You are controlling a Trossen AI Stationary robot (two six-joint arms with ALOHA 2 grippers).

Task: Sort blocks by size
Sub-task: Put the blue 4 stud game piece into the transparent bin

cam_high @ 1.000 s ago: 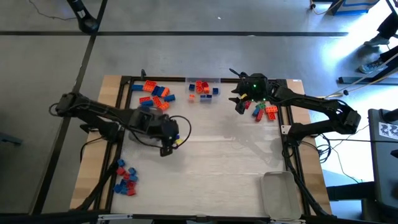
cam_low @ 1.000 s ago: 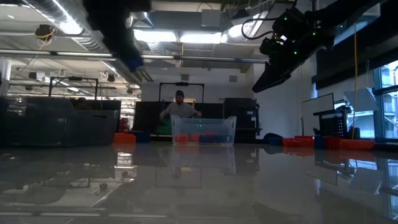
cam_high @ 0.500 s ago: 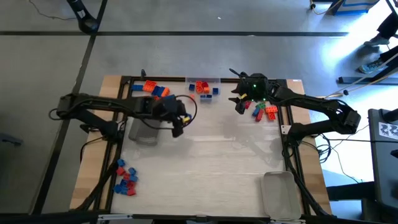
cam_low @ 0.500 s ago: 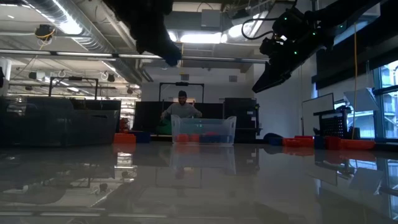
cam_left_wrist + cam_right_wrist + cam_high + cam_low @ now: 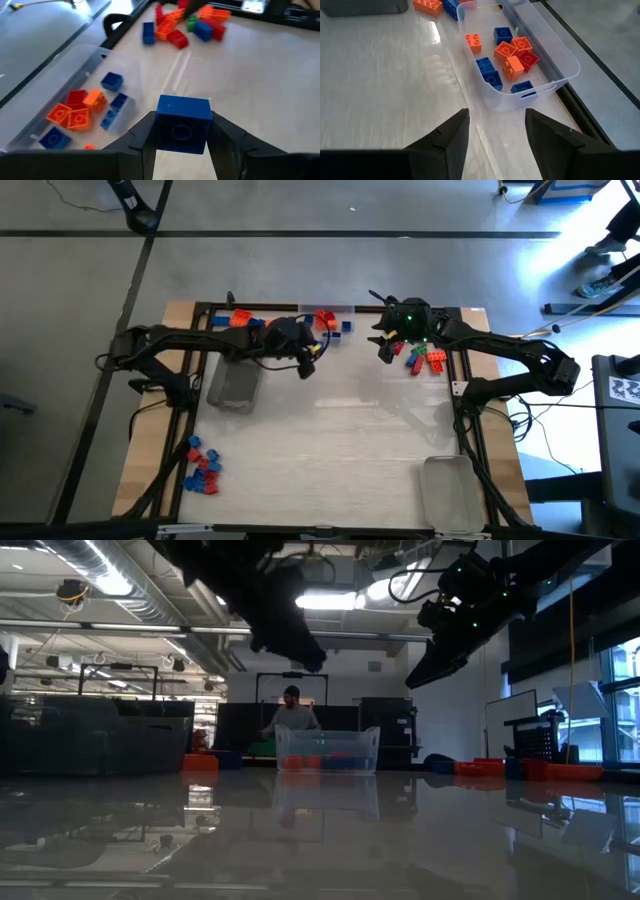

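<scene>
My left gripper (image 5: 312, 363) is shut on a blue block (image 5: 183, 122) and hangs above the table just short of the clear tray (image 5: 328, 311) at the far edge. That tray holds several orange, red and blue blocks (image 5: 75, 111). My right gripper (image 5: 384, 352) hovers open and empty to the tray's right, its fingers (image 5: 451, 135) apart over the bare table. Loose blocks lie in piles at the far left (image 5: 245, 322), the far right (image 5: 425, 360) and the near left (image 5: 200, 470). My left gripper pinches the blue block by two opposite sides (image 5: 161, 131) between its two fingers (image 5: 224, 134). The fingers slant down toward the table's far right. The block is lifted clear of the table and sits level in the hold.
A grey tray (image 5: 232, 385) lies under my left arm. Another tray (image 5: 450, 490) sits at the near right corner. A black frame rail (image 5: 465, 395) runs along the table's sides. A person (image 5: 292, 715) stands in the room beyond the far edge.
My left gripper has swung from the table's left-middle toward the far edge and to the right, up to the clear tray, turning as it went. The blue block stays between its fingers, clear of the table.
</scene>
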